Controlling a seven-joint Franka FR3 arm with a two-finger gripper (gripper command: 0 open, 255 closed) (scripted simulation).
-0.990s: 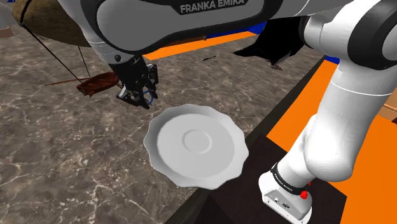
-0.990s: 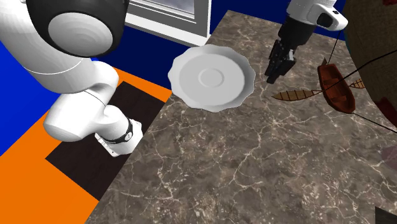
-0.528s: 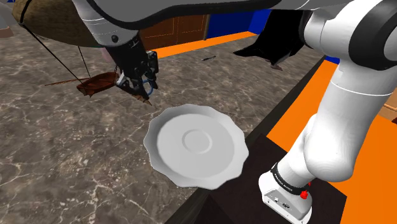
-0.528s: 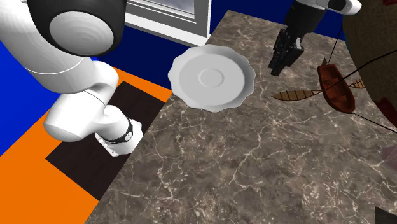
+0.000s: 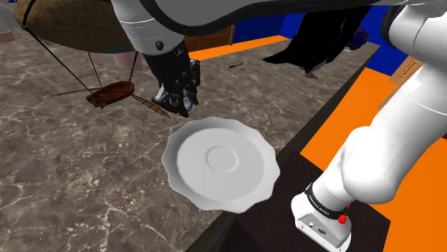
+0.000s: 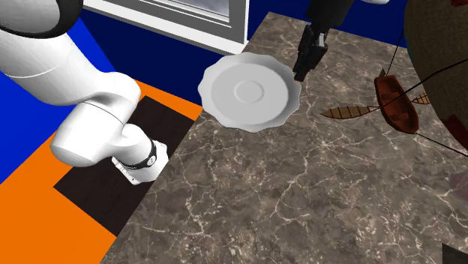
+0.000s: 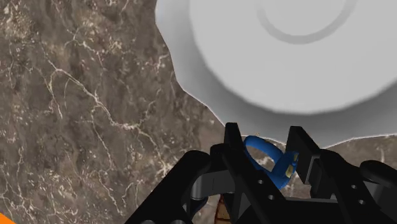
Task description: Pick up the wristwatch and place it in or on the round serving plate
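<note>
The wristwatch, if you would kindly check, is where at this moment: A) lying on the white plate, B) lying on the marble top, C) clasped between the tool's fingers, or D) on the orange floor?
C: in the wrist view the blue wristwatch is clasped by the tool, between its black fingers, just short of the plate.

Dark marble tabletop (image 5: 71,172), white scalloped plate (image 5: 220,163), brown model boat (image 5: 111,93)

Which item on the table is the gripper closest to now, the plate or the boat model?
The white scalloped plate: the gripper, shut on the blue watch, hangs by its rim; the brown boat lies farther off.
</note>
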